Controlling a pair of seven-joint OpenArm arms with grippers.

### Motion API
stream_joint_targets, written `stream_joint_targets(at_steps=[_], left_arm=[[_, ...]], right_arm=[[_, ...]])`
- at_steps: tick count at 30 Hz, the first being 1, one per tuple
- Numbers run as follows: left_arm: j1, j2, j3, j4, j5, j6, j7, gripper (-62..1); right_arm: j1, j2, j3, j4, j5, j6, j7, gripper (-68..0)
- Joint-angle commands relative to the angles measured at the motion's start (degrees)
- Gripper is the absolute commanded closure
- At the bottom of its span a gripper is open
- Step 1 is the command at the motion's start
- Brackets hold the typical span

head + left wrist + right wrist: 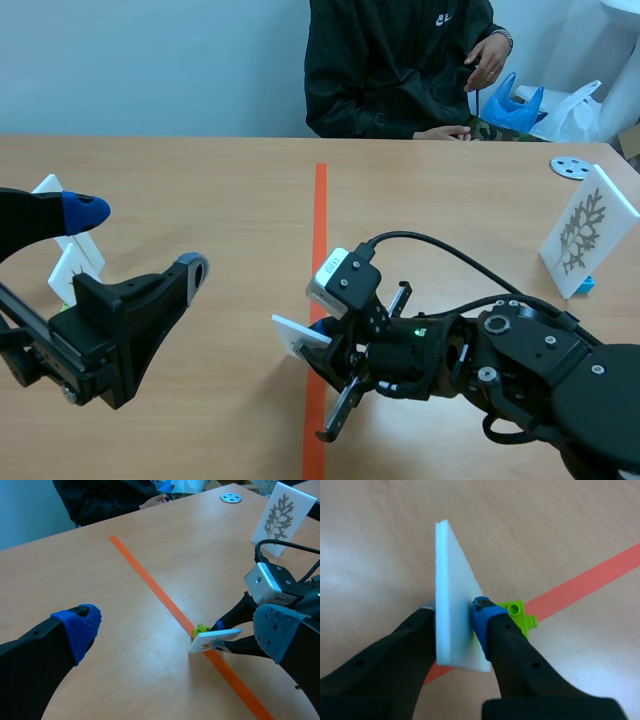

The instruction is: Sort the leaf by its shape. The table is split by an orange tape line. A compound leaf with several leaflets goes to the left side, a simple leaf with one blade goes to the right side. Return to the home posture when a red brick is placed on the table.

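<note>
a white card (298,336) on a green base (518,615) sits tilted over the orange tape line (320,210), pinched in the right gripper (455,612); its leaf face can't be made out. a second card (588,228), white with a branching grey leaf, stands upright well to the right.

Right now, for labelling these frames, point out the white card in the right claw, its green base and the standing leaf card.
white card (452,600): right wrist view, on its flat face.
green base (520,617): right wrist view, on its top.
standing leaf card (585,232): scene view, on the printed leaf.
</note>
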Motion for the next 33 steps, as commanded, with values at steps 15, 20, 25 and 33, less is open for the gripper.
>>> stream_joint_targets(at_steps=[15,20,25,33], left_arm=[[-0.15,0.13,-0.33,0.13,-0.37,-0.09,-0.87,-62.3],[-0.15,0.13,-0.33,0.13,-0.39,-0.09,-1.01,-62.3],[-0.15,0.15,-0.31,0.13,-0.42,-0.09,-1.03,-62.3],[-0.15,0.13,-0.31,0.13,-0.59,-0.11,-1.03,-62.3]], right_arm=[[-2.40,3.34,10.01,12.48,0.24,0.24,-4.17,-6.1],[-7.23,3.82,16.68,16.52,2.34,0.24,-4.37,-3.1],[-11.43,3.78,24.61,18.05,5.92,0.24,-4.79,-3.0],[-14.91,3.78,36.39,17.84,9.64,-0.92,-6.27,-3.1]])
